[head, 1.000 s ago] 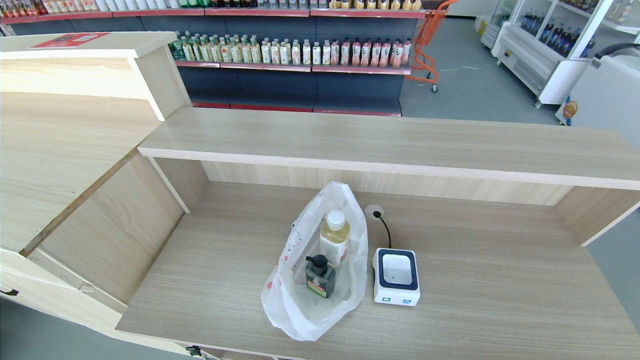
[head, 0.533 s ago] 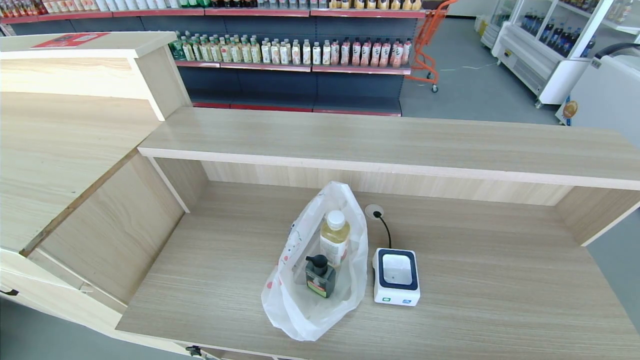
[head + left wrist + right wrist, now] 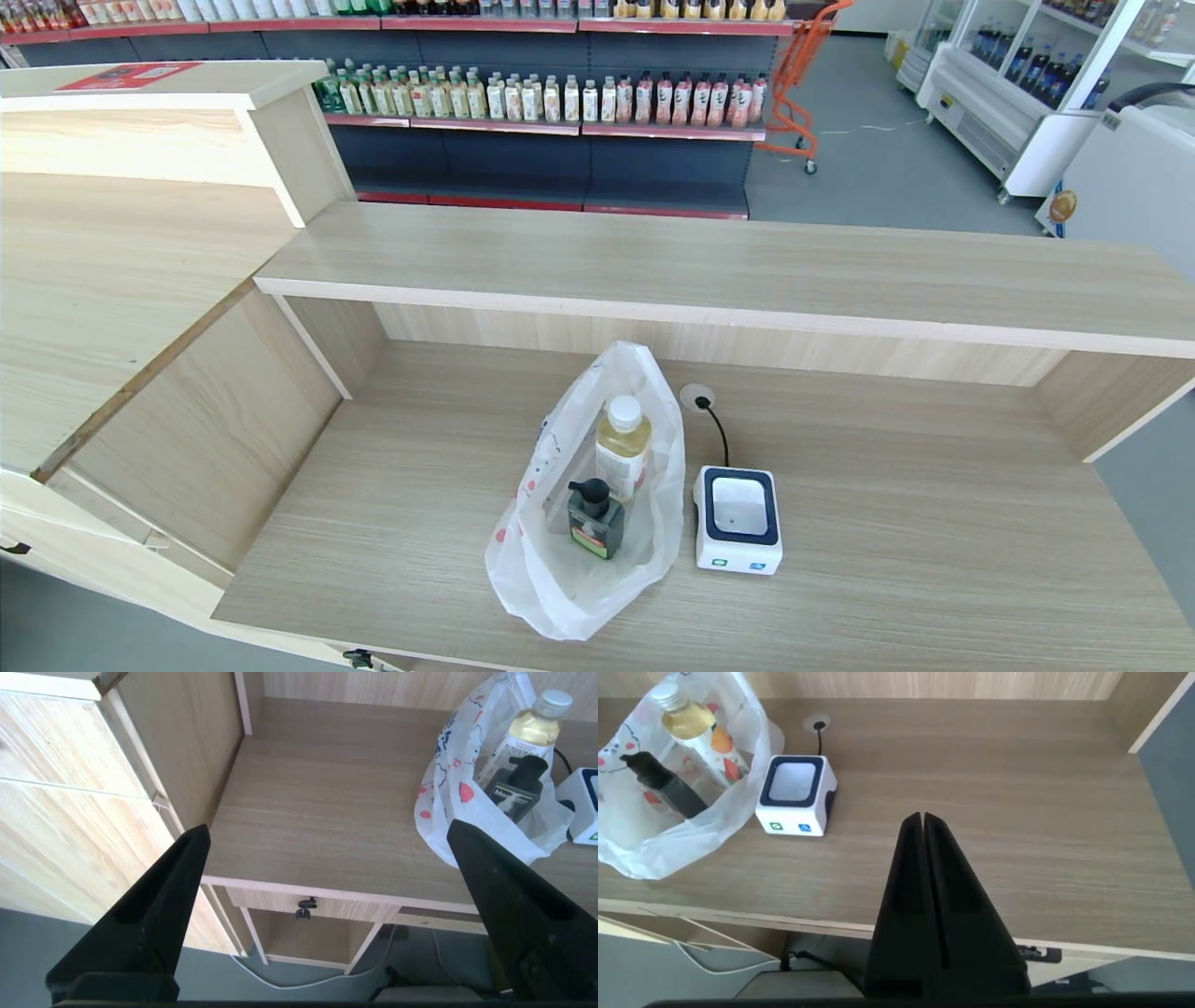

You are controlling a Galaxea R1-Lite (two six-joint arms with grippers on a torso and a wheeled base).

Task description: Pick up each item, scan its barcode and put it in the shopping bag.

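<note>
The yellow bottle (image 3: 622, 446) and pump bottle (image 3: 596, 519) were seen in the shopping bag (image 3: 532, 579) just beside the scanner (image 3: 738, 519), the left claw (image 3: 327, 831) wide, the right claw (image 3: 922, 818) closed; the floppy bag could be tipped if bumped.

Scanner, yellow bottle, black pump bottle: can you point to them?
scanner (image 3: 738, 507): head view, its glass window.
yellow bottle (image 3: 624, 413): head view, its white cap.
black pump bottle (image 3: 597, 533): head view, its label.

Left gripper (image 3: 329, 831): two matte black jaws, each a flat-sided wedge, broad at the base and narrowing to a blunt tip. Right gripper (image 3: 922, 817): jaws of the same matte black, together forming one tapered block divided by a thin straight seam.
</note>
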